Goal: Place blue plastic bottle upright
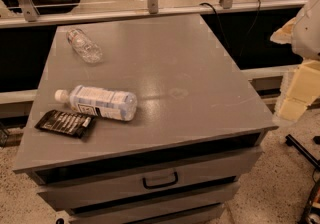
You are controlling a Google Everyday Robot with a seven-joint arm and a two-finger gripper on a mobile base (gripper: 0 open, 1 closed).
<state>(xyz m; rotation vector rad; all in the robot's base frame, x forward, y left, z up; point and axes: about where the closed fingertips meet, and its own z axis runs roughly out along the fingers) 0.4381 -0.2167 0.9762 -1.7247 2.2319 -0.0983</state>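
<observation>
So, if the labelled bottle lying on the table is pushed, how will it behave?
The blue plastic bottle lies on its side, so it will probably roll. Its clear plastic probably dents when squeezed. The tool is only partly in view.

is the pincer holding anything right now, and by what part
Nothing is visibly held: the pincer is open, partly in view, and the labelled bottle lies untouched on its side.

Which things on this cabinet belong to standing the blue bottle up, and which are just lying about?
Job:
blue plastic bottle, on its side, front left
gripper, partly in view at the right edge

Lying about:
small clear bottle, back left
black snack packet, beside the blue bottle
grey drawer cabinet, under all three
</observation>
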